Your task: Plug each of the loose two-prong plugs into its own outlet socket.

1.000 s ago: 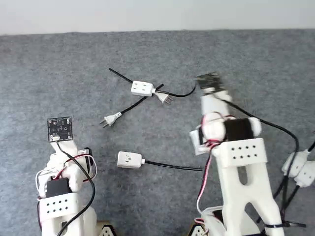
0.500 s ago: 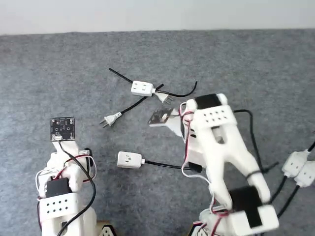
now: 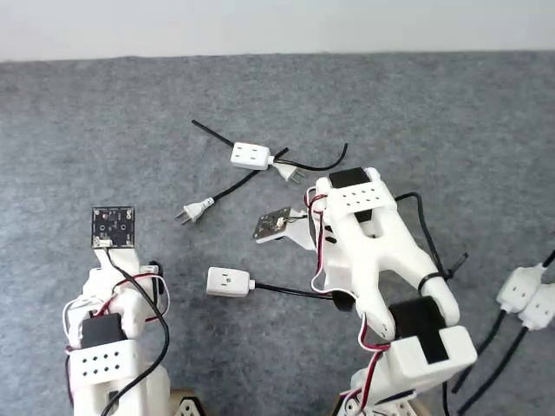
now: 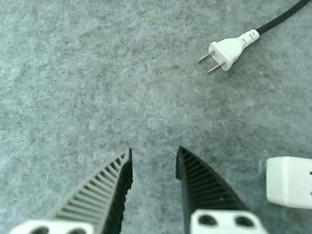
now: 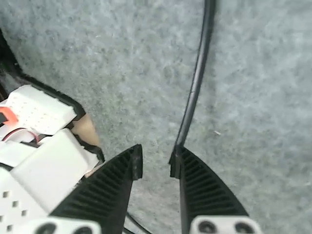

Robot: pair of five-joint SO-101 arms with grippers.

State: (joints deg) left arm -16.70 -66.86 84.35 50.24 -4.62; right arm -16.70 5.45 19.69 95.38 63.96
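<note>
Two white outlet sockets lie on the grey carpet, the far one [image 3: 249, 156] and the near one [image 3: 229, 281], each with a black cord. One white two-prong plug [image 3: 195, 211] rests between them, and a second plug [image 3: 290, 173] lies just right of the far socket. My left gripper [image 4: 153, 161] is open and empty above bare carpet, short of the plug [image 4: 226, 51], with a socket corner [image 4: 290, 181] to one side. My right gripper [image 5: 156, 158] is narrowly open and points down at the carpet. The near socket's black cord [image 5: 197, 78] runs up to one fingertip.
The right arm [image 3: 381, 251] is folded back over the near socket's cord [image 3: 295, 293]. Its own white base [image 5: 34, 117] fills one side of the right wrist view. White connectors with black cables [image 3: 525, 299] hang at the right edge. A pale wall borders the carpet's far side.
The right arm has pulled back from its reach near the far plug and folded down toward its base, over the near cord. The left arm has barely shifted.
</note>
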